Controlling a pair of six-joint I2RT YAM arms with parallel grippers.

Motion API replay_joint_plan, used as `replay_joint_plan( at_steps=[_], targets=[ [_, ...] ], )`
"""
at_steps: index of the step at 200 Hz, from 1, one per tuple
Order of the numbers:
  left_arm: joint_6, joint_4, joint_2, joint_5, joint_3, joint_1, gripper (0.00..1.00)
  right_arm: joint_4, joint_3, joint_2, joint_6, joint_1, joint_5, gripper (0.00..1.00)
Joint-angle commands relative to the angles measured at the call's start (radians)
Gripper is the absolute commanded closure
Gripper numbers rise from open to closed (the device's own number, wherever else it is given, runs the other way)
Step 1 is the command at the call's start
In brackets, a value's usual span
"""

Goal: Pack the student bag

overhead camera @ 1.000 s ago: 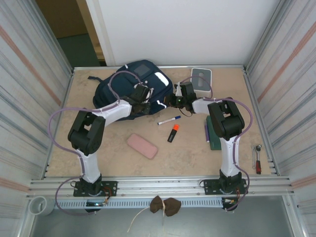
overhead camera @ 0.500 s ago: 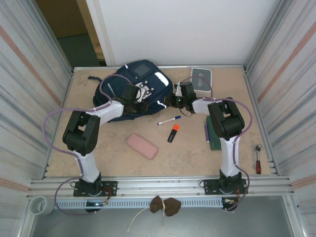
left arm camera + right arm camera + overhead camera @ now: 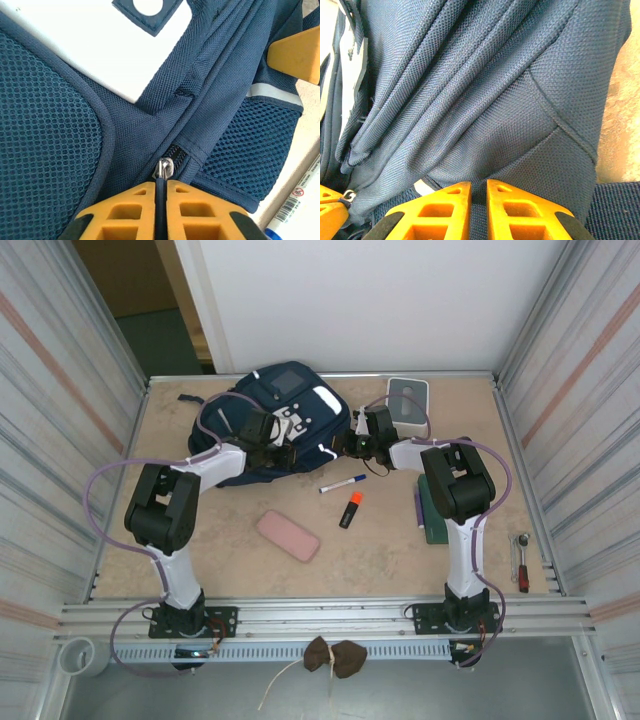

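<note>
The student bag point(image 3: 262, 418), a navy backpack with white patches, lies at the back left of the table. My left gripper point(image 3: 300, 443) rests on its right side. In the left wrist view that gripper point(image 3: 161, 187) is shut on the dark zip pull, with the metal slider point(image 3: 164, 169) just past the fingertips. My right gripper point(image 3: 350, 444) is at the bag's right edge. The right wrist view shows it point(image 3: 478, 189) shut on a fold of the bag's blue fabric point(image 3: 485, 100). A yellow finger point(image 3: 295, 52) of the right gripper shows at the upper right of the left wrist view.
A white-grey box point(image 3: 408, 400) stands at the back right of the bag. A marker pen point(image 3: 342, 483), an orange highlighter point(image 3: 350, 510) and a pink case point(image 3: 288, 536) lie mid-table. A dark green notebook point(image 3: 433, 512) and a red-handled tool point(image 3: 522, 562) lie to the right.
My left arm has swung its elbow leftward and the left gripper has closed on the zip pull. The right arm has stayed put on the fabric.
</note>
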State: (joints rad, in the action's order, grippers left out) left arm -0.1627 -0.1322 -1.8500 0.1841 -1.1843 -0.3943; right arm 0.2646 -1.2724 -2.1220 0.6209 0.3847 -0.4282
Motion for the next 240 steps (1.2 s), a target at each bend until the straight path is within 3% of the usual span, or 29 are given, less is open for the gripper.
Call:
replay_joint_plan(
  at_steps=[1, 17, 83, 139, 174, 205, 224, 240],
  targets=[
    [0.001, -0.024, 0.021, -0.023, 0.016, 0.018, 0.93, -0.089, 0.003, 0.009, 0.004, -0.014, 0.009, 0.84],
    [0.005, -0.022, 0.031, -0.023, 0.023, 0.019, 1.00, -0.087, 0.004, 0.036, 0.001, -0.024, -0.009, 0.81],
    [-0.003, 0.178, 0.154, 0.079, 0.132, 0.021, 1.00, -0.122, 0.017, 0.194, -0.020, 0.037, 0.015, 0.55],
    [-0.011, 0.233, 0.213, 0.113, 0.178, 0.035, 1.00, -0.217, -0.094, 0.121, 0.064, 0.121, 0.113, 0.46],
    [-0.003, 0.234, 0.213, 0.136, 0.193, 0.035, 1.00, -0.197, -0.184, 0.021, 0.134, 0.130, 0.098, 0.45],
    [0.009, 0.214, 0.215, 0.127, 0.197, 0.034, 1.00, -0.269, -0.272, -0.050, 0.140, 0.133, 0.173, 0.46],
    [0.021, 0.190, 0.222, 0.110, 0.194, 0.035, 1.00, -0.275, -0.277, -0.062, 0.137, 0.134, 0.231, 0.54],
    [0.036, 0.150, 0.223, 0.077, 0.186, 0.035, 1.00, -0.281, -0.282, -0.068, 0.126, 0.132, 0.268, 0.70]
  ],
)
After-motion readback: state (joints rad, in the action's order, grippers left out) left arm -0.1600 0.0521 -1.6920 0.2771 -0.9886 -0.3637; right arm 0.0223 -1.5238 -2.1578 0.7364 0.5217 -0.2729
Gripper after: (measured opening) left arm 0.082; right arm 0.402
